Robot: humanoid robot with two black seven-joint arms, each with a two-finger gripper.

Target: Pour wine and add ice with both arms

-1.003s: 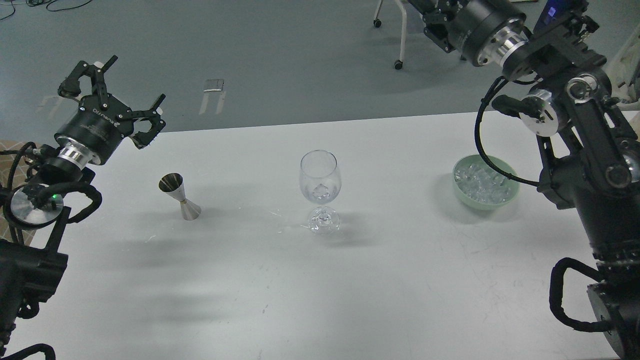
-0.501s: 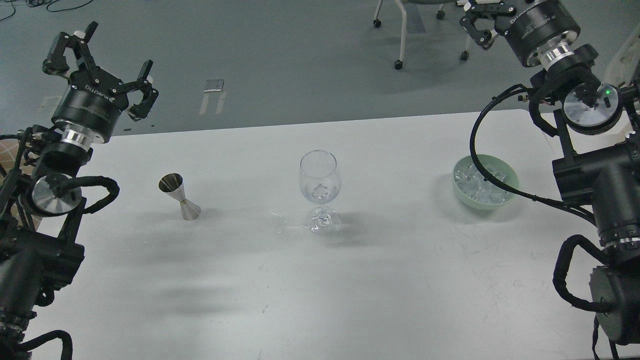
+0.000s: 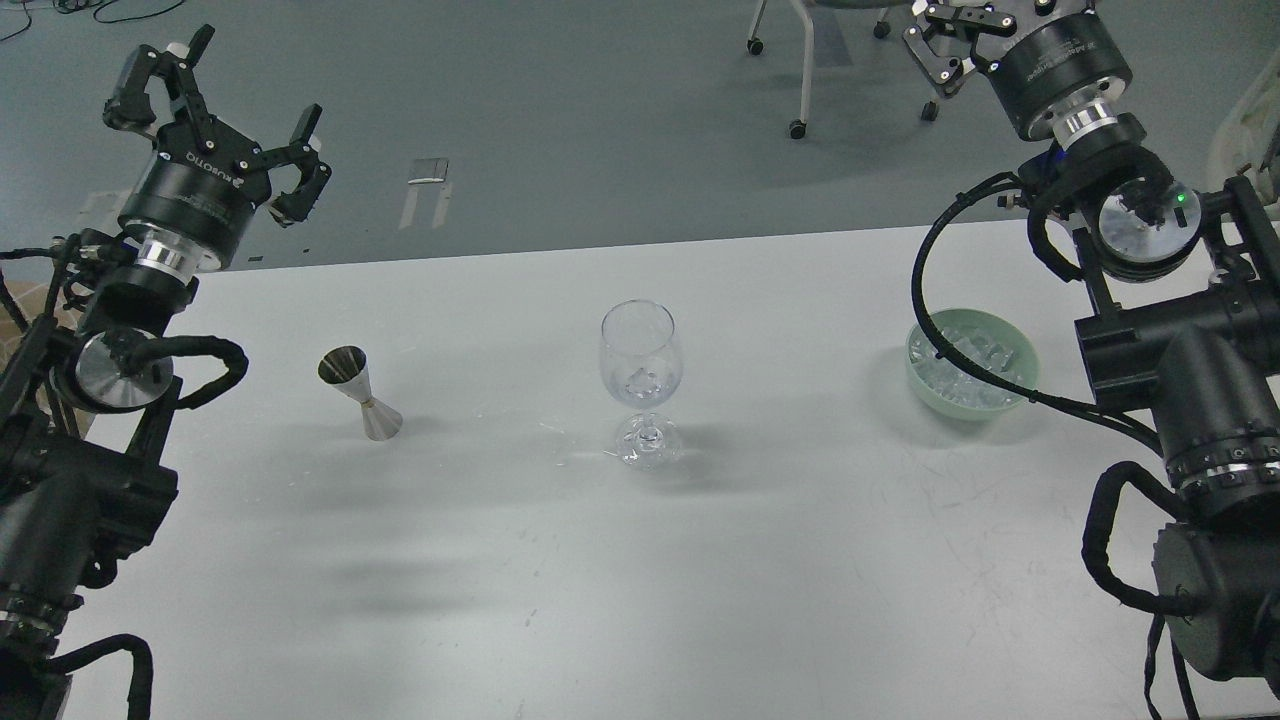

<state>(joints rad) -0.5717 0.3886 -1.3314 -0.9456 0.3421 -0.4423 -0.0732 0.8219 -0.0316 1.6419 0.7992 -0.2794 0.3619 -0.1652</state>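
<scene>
A clear wine glass (image 3: 640,350) stands upright at the table's middle. A small clear lump (image 3: 640,383), like an ice cube, lies at the bottom of its bowl; I cannot make out any wine. More ice cubes (image 3: 968,362) fill a green bowl (image 3: 925,385) at the right. A steel jigger (image 3: 358,392) stands at the left. My left gripper (image 3: 215,115) is open and empty, raised beyond the table's far left edge. My right gripper (image 3: 965,35) is raised at the top right, above and behind the bowl. Its fingertips are cut off by the frame's edge.
The white table (image 3: 640,580) runs wide in front of the glass. A black cable (image 3: 925,300) of my right arm loops across the bowl. Chair legs on castors (image 3: 797,128) stand on the grey floor behind the table.
My left gripper has risen and drawn back from the jigger's side. My right arm has swung its gripper slightly down and to the right. The glass, jigger and bowl have not moved.
</scene>
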